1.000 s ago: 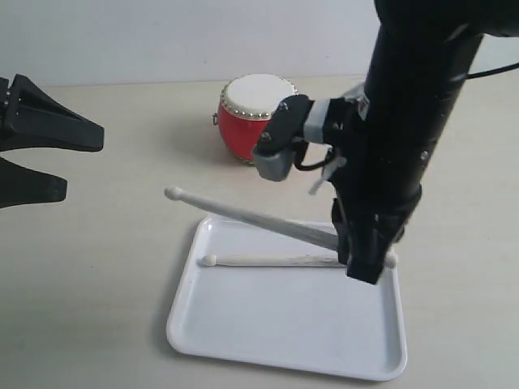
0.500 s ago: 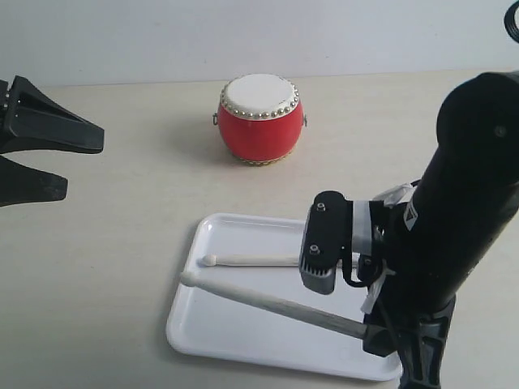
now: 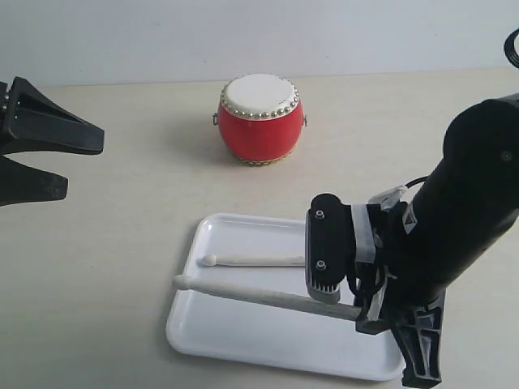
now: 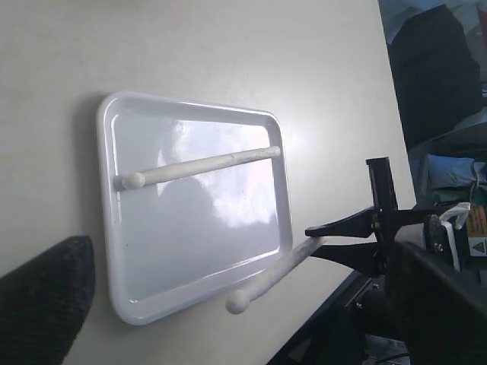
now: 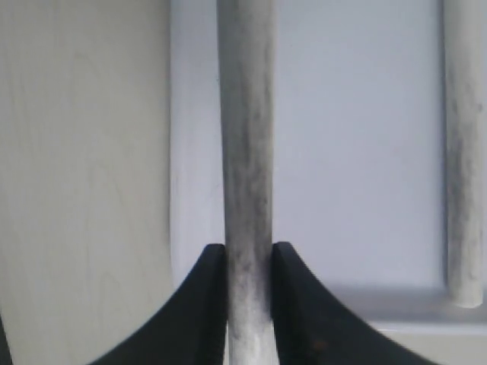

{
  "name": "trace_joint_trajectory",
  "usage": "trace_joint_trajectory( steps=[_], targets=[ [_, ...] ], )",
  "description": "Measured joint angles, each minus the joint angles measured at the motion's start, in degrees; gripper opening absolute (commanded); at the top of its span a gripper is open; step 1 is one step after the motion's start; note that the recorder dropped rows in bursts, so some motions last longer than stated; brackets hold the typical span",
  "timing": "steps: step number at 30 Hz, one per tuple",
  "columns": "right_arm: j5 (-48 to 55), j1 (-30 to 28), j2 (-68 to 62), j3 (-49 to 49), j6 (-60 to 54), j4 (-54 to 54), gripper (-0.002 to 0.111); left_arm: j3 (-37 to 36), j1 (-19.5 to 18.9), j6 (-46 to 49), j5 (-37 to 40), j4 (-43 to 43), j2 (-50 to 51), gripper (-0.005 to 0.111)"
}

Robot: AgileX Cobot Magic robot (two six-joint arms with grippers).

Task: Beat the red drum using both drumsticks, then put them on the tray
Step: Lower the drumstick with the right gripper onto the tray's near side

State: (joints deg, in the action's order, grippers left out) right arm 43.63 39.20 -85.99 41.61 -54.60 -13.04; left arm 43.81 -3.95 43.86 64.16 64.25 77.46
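Note:
The red drum stands upright at the back of the table. In front of it lies the white tray, with one drumstick flat across its far half. My right gripper is shut on the grey handle of the second drumstick, held almost level and low over the tray's near half, its tip past the left rim. The right wrist view shows the fingers clamping that stick. My left gripper hangs open and empty far to the left.
The right arm's bulky black body looms over the tray's right end. From the left wrist view I see the tray, the lying stick and the held stick. Bare table surrounds the drum.
The right arm has carried its drumstick down from a raised, slanted pose beside the drum to low over the tray's near half. The stick is now nearly level. The left arm stays still.

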Motion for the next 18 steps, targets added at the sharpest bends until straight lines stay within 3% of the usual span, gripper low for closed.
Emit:
trace_joint_trajectory(
  steps=[14,18],
  targets=[
    [-2.10,0.00,-7.28,0.00,0.39,2.29,0.000,0.00,0.00,0.52,0.04,0.00,0.00,0.098],
    [-2.92,0.00,-7.54,0.00,0.85,2.38,0.007,0.00,0.00,0.60,0.04,0.00,0.00,0.098]
  ],
)
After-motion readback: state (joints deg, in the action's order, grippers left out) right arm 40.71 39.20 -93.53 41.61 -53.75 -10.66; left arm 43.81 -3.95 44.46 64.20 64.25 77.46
